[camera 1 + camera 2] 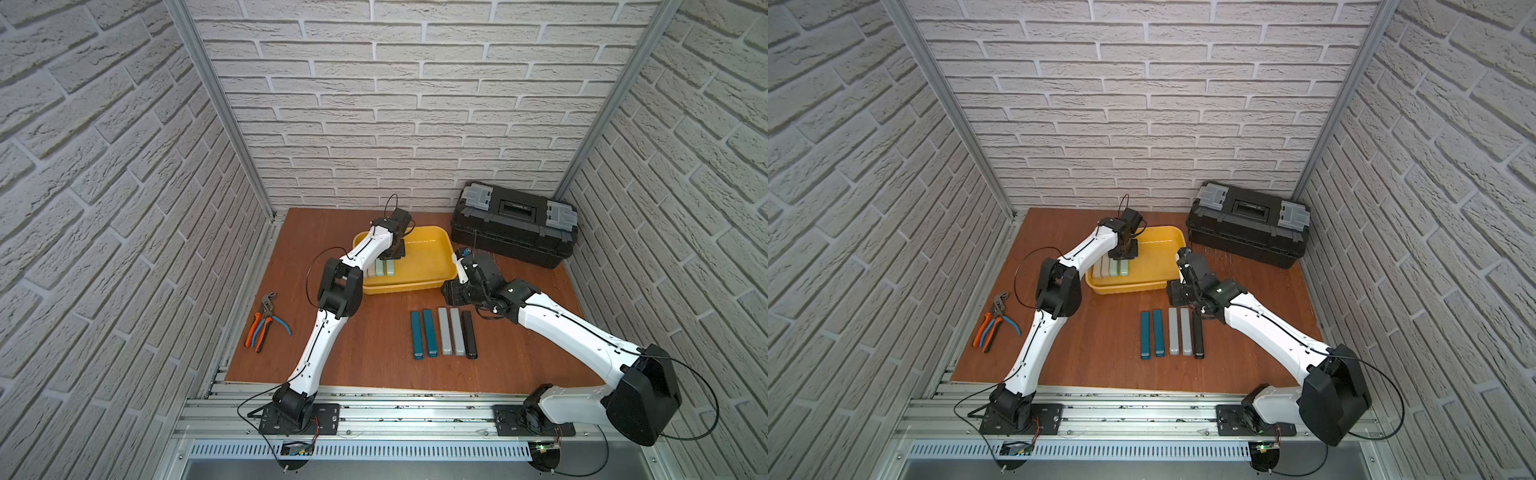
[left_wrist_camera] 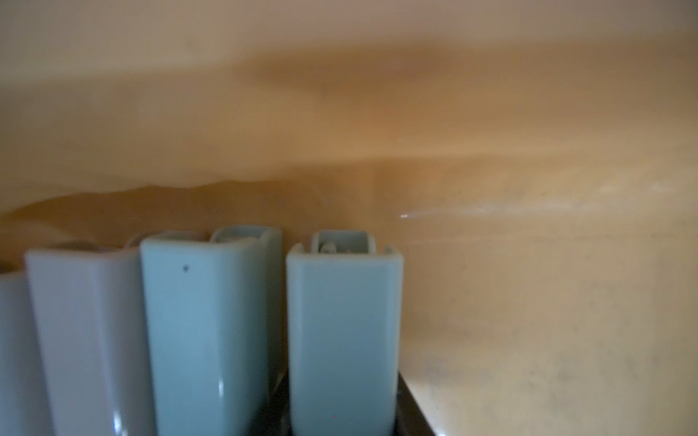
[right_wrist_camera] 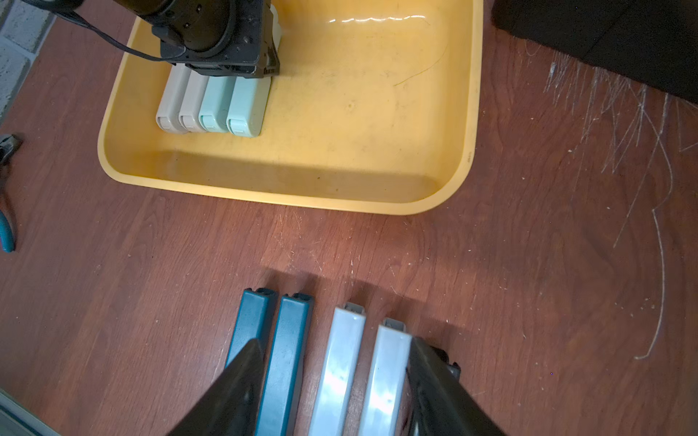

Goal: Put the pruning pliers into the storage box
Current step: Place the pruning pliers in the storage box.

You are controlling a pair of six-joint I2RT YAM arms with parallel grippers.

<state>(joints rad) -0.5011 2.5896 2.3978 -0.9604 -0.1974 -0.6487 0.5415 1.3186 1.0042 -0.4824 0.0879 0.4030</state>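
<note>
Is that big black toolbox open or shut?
Shut: the large black plastic toolbox has its lid down flat in both top views.

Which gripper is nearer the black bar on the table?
Right. The right gripper hovers open right by the black bar's far end; the left gripper is away in the tray, opening around a mint bar.

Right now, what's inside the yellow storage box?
Four bars lie side by side: two beige, two mint. The left gripper, opening around the outer mint bar, hides their far ends.
</note>
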